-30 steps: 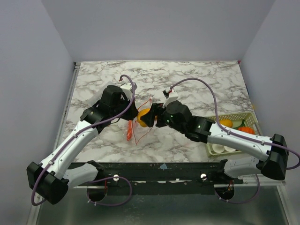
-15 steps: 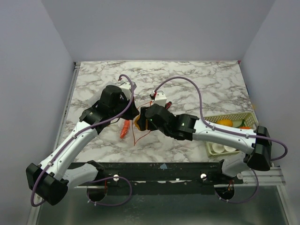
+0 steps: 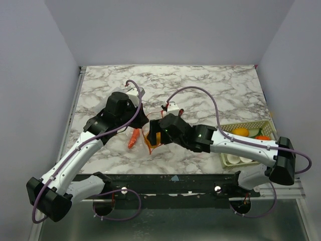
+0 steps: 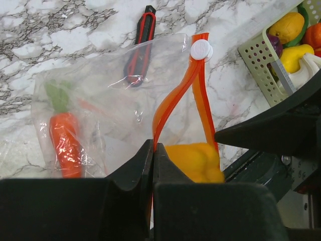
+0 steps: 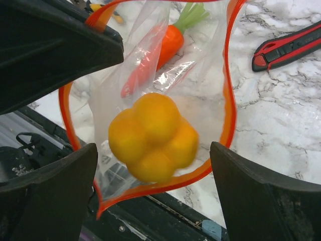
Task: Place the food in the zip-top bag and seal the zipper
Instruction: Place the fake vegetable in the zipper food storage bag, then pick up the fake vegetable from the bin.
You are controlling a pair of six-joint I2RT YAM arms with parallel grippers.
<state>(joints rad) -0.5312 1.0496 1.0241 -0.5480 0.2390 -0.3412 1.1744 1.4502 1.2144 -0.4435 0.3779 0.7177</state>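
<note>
The zip-top bag (image 4: pixel 115 100) hangs open over the marble table. My left gripper (image 4: pixel 153 160) is shut on one side of its orange-red zipper (image 4: pixel 175 95), which carries a white slider (image 4: pixel 201 49). The food in play is a yellow bell pepper (image 5: pixel 153 135). It shows blurred and loose inside the ring of the zipper (image 5: pixel 228 110), between the wide-open fingers of my right gripper (image 5: pixel 154 150), and neither finger touches it. A carrot (image 5: pixel 165 47) lies deeper in the bag. From above, the right gripper (image 3: pixel 152 139) sits right at the bag's mouth, below the left gripper (image 3: pixel 142 122).
A slim red-and-black stick (image 5: pixel 288 47) lies on the table beyond the bag. A pale green basket (image 3: pixel 251 123) at the right edge holds more toy fruits and vegetables (image 4: pixel 293 27). The arms' mounting rail runs along the near table edge.
The right gripper lowered the yellow pepper a little at the bag's mouth and opened, so the pepper is now loose inside the mouth. The left gripper kept its grip on the zipper.
</note>
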